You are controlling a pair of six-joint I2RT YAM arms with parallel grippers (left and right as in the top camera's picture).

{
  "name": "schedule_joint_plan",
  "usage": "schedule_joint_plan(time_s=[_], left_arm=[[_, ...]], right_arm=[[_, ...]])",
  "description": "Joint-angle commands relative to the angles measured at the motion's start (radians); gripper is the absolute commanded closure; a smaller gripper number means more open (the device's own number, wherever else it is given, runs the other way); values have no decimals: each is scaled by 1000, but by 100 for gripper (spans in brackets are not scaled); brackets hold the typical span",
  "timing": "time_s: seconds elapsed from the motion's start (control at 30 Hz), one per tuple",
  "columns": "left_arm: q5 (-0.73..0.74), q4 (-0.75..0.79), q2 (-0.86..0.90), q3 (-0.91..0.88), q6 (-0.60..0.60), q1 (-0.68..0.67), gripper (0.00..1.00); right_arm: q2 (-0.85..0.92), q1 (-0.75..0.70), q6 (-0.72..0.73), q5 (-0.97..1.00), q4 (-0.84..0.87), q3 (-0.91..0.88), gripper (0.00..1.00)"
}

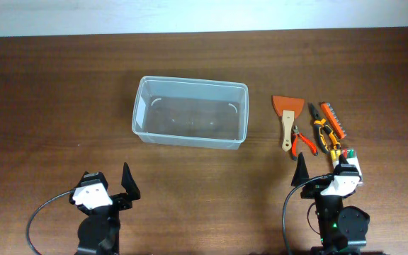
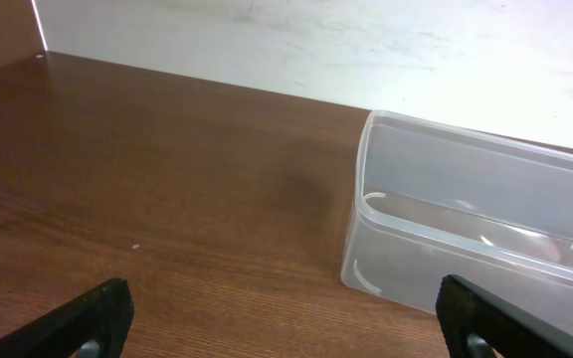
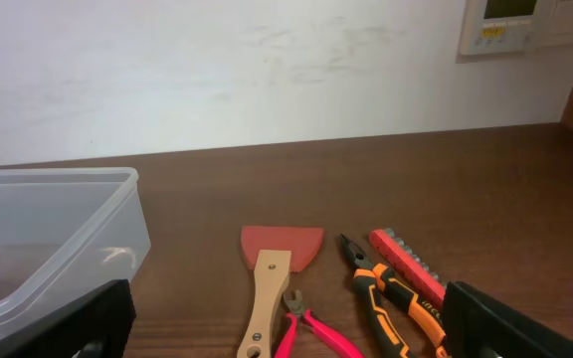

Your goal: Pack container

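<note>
Separating container (image 1: 246, 113) rim from scraper (image 1: 287, 119): tabletop (image 1: 261, 122).

Nothing can be read with certainty. Dark lettering on the orange-handled pliers (image 3: 398, 296) is too small, and the wall panel (image 3: 510, 25) markings are blurred.

Black arms (image 1: 96, 230), white wrist housings (image 1: 92, 193), looping black cables (image 1: 35, 214) (green light (image 1: 333, 227) on the right)

Light: bright, even, diffuse
Shadows: faint, soft beside the container (image 1: 190, 141)
Glare: small highlights on its clear floor
Focus: moderately sharp, fine markings blurred
</note>
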Motion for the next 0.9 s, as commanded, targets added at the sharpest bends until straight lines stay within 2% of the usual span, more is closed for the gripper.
schedule_joint_plan(time_s=[0.0,0.53,0.63,0.73,0.87], left_arm=[[-3,-2,-6,-3,9,-4,1],[-3,-2,-6,-3,9,-4,1],[-3,-2,-6,-3,9,-4,1],[-3,-2,-6,-3,9,-3,1],[-3,-2,-6,-3,9,-3,1]], right_arm=[[-11,-4,-3,2,-8,-5,1],[-11,-4,-2,4,29,-5,1],[-11,-4,47,3,50,5,1],[-3,-4,82,2,26,53,1],[79,-4,88,6,-79,217,1]])
